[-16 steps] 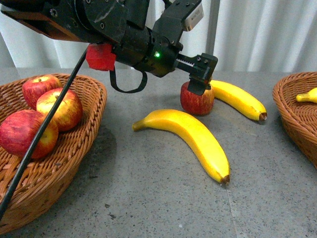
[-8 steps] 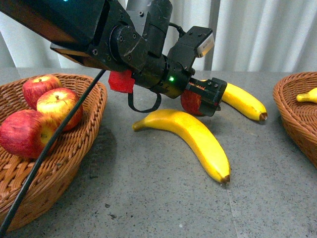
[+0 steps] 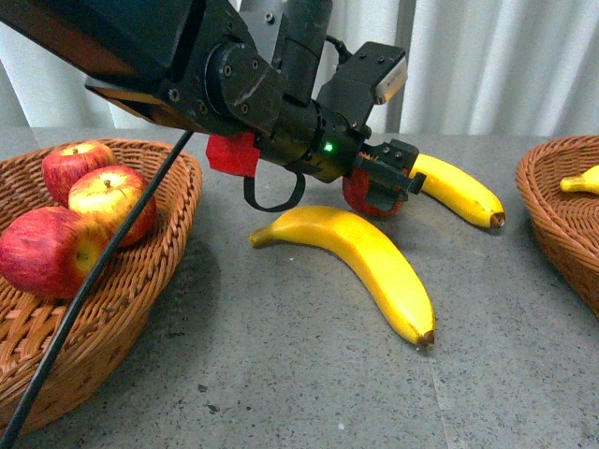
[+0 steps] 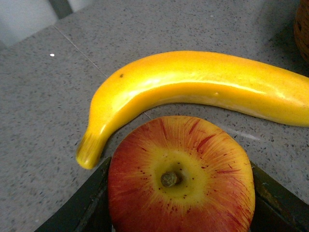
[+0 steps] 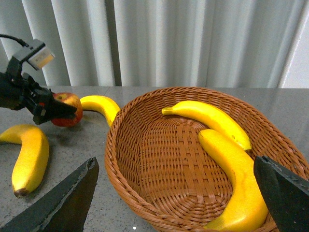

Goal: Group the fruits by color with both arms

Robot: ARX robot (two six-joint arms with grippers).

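At the left, a brown woven wicker basket [image 3: 178, 187] holds three red-and-yellow apples [image 3: 108, 201]. The black left arm [image 3: 243, 84], much the nearer one, reaches over the grey counter [image 3: 281, 374], its jaws clenched on either side of a glossy red apple with a yellow crown [image 4: 181, 179]. The apple sits stem up, directly under the wrist (a curved yellow banana [image 4: 193, 84] lies just beyond). Its basket lies well apart, leftward. The right arm's jaws hang released over the banana-filled wicker basket [image 5: 145, 111].

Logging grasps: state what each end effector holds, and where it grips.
Left end effector clamps the red apple by its opposite sides. Right end effector is open, holding nothing.
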